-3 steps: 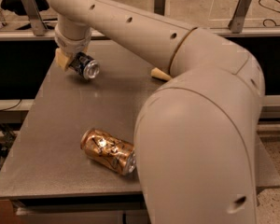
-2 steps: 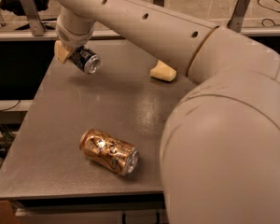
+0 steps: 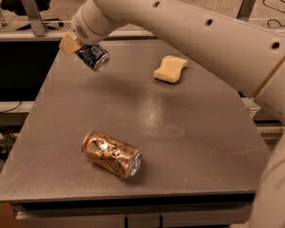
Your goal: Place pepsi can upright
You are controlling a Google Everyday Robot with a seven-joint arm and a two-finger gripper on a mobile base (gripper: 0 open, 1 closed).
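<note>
Pepsi can (image 3: 94, 57): up at the far left of the bench (image 3: 194, 146), squeezed in the gripper (image 3: 83, 51). Tipped on a slant, not upright, with the silver end pointing down and to the right. Lifted clear of the bench. Fingers (image 3: 69, 42) closed on the can. Only one tan pad in sight, pressed on the can's upper left side, with the other hidden behind the can. Upper part of the can tucked under the wrist, so only the lower part seen. Markings too small to read.

Big white arm (image 3: 190, 27) reaching in from the right, cut off at the top and right edges.

Lying on its side near the front: a dented gold-brown can (image 3: 111, 153), well apart from the blue one. Toward the far side: a yellow sponge (image 3: 171, 69), flat on the bench. Front right corner of the bench hidden behind the robot's pale body (image 3: 275, 194).
</note>
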